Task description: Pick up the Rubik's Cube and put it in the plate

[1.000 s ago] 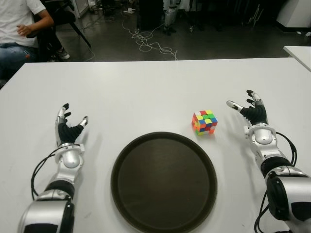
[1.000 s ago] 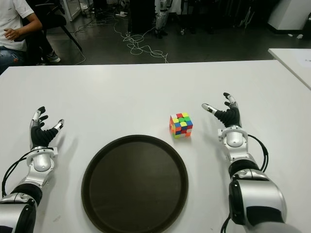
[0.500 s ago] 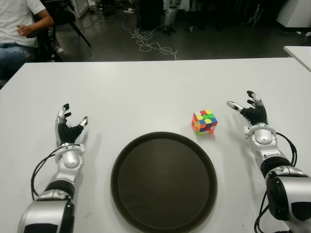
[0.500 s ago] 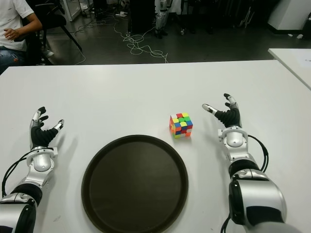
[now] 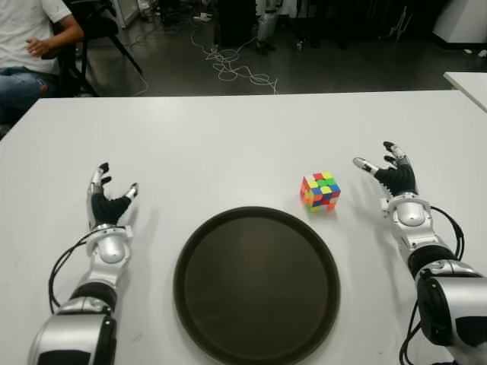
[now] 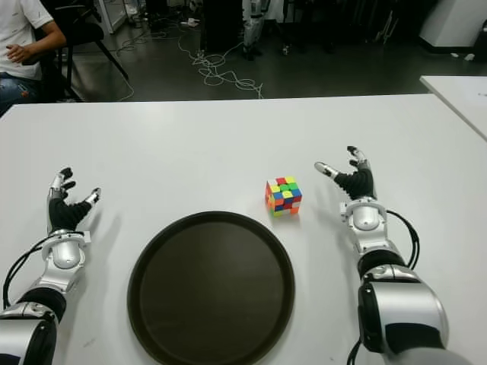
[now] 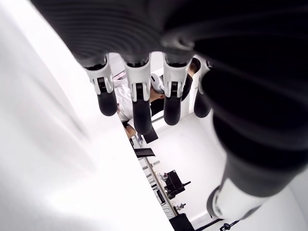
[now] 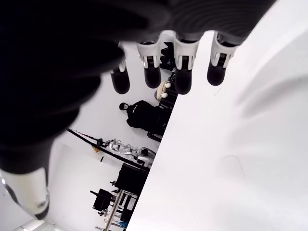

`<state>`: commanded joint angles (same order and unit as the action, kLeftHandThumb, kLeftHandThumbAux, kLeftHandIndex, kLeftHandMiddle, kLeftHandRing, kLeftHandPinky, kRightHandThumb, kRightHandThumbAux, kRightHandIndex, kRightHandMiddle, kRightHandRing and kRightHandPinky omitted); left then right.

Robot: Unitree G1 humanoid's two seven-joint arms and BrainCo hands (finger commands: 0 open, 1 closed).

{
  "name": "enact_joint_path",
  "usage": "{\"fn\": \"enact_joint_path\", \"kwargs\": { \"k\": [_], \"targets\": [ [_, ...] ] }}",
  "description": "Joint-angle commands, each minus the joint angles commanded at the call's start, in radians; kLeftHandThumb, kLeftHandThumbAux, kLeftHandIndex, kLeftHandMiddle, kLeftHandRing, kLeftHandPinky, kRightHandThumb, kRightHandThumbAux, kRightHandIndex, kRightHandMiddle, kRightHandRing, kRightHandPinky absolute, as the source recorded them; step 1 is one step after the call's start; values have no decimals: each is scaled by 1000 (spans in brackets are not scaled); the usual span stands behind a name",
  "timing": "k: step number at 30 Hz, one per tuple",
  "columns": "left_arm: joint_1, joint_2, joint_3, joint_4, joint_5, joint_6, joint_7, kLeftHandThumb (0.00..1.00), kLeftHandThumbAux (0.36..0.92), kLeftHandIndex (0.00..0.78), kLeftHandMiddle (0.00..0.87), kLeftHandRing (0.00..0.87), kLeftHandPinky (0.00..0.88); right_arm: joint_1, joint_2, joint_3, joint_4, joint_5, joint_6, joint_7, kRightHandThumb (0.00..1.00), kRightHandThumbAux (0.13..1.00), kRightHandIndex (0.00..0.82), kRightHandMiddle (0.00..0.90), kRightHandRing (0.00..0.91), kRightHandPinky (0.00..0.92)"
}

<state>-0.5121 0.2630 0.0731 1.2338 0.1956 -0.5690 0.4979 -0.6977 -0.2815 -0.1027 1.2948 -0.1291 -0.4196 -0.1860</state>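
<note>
Change: over the past second my right hand point(image 5: 389, 169), the cube, the plate and my left hand have not moved.
Right hand: just to the right of the Rubik's Cube point(image 5: 320, 191), not touching it, fingers spread and holding nothing.
Left hand: my left hand point(image 5: 109, 199) shows well to the left of the plate point(image 5: 257, 285), fingers loosely extended, empty.
Cube position: on the white counter, just beyond the plate's far right rim, outside it, turned so one corner faces me.
Plate: round, dark, with a low rim and nothing in it, centred in front of me.
Handling, my judgement: the cube looks light and rigid, with smooth plastic faces that could slip, and its layers may twist under an uneven squeeze.
Where to grip, my judgement: thumb on one flat face, fingers on the opposite face, away from the corners.
Bystander: a seated person point(image 5: 30, 46) at the far left, beyond the counter.
</note>
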Motion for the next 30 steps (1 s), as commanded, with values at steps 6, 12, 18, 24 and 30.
{"fn": "enact_joint_path", "kwargs": {
  "k": [6,12,18,24,30],
  "targets": [
    [2,0,-3,-2,6,-3,10,0,785,144,152,140,99,0,0,-3,2,3,-1,-4,0,612,130,81,93,97],
    [2,0,-5,-2,9,1,17,0,779,123,141,129,85,1,0,-6,2,5,0,-5,0,619,117,69,75,85],
    [0,-2,-4,-1,6,5,15,0,776,126,149,142,106,0,2,-14,2,11,3,-7,0,618,121,81,86,92],
    [2,-4,-6,-3,9,1,19,0,788,131,161,157,131,2,1,-18,1,9,1,-4,0,606,117,72,80,89],
    [6,-6,-13,-7,15,-4,26,0,783,125,156,148,103,7,-2,-20,-1,8,-11,-1,0,603,130,75,84,91]
  ]
}}
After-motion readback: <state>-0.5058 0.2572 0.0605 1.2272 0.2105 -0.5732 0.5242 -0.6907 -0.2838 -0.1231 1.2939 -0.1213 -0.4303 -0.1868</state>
